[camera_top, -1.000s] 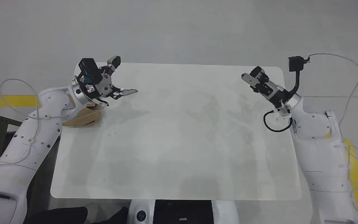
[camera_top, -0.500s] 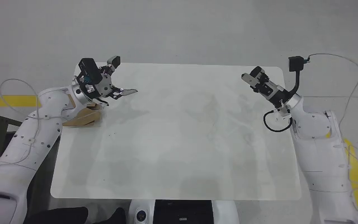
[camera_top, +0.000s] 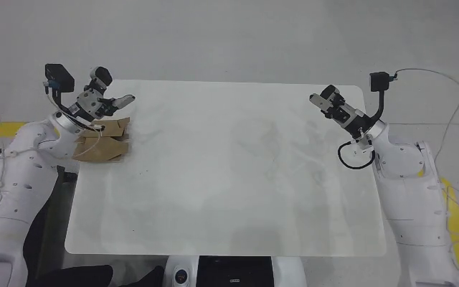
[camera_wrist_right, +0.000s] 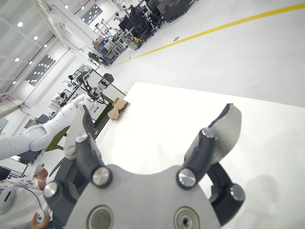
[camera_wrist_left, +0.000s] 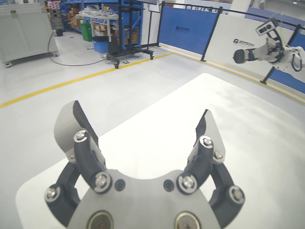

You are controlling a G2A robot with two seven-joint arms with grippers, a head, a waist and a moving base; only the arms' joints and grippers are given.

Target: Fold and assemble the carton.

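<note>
A brown carton [camera_top: 104, 140] lies at the far left edge of the white table [camera_top: 229, 172], partly overhanging it; it also appears small and far off as the carton [camera_wrist_right: 118, 109] in the right wrist view. My left gripper [camera_top: 107, 90] hovers open above the carton's far end, nothing between its fingers. In its own view the left gripper [camera_wrist_left: 140, 117] faces out over the table's far corner. My right gripper [camera_top: 323, 99] is open and empty over the far right corner, and the right gripper [camera_wrist_right: 157, 115] points across the table toward the carton.
The white table's middle and near side are bare. Beyond the far edge is grey floor. In the left wrist view the right arm [camera_wrist_left: 266, 53] shows far off.
The left arm has pulled back to the left, off the table's inner area, and its gripper now sits over the carton's far end. The right arm has not moved.
</note>
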